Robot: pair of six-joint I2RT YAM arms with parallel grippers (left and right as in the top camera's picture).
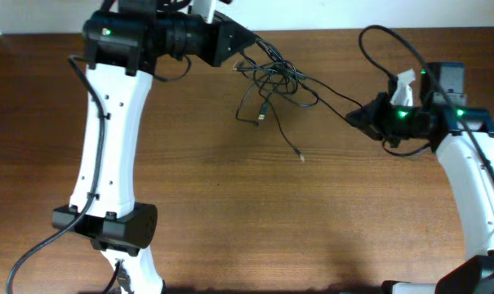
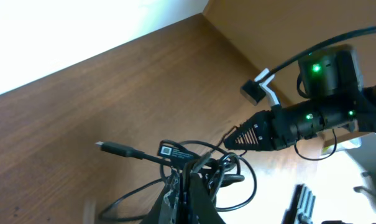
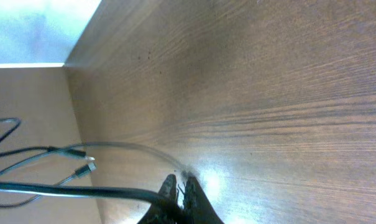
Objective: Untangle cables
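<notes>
The step in hand looked like the pulling-apart: the tangle of thin black plug-ended cables (image 1: 271, 82) was over the far middle of the dark brown wood-grain table (image 1: 230, 204), between the arms. The black two-finger left gripper (image 1: 237, 59) was pinched on the knot's left side, and the black right gripper (image 1: 354, 114) was pressed together on one strand running out of it. Next, I judged, the arms should draw apart gently, minding snags. A pale wall (image 2: 63, 37) bordered the table's far edge
</notes>
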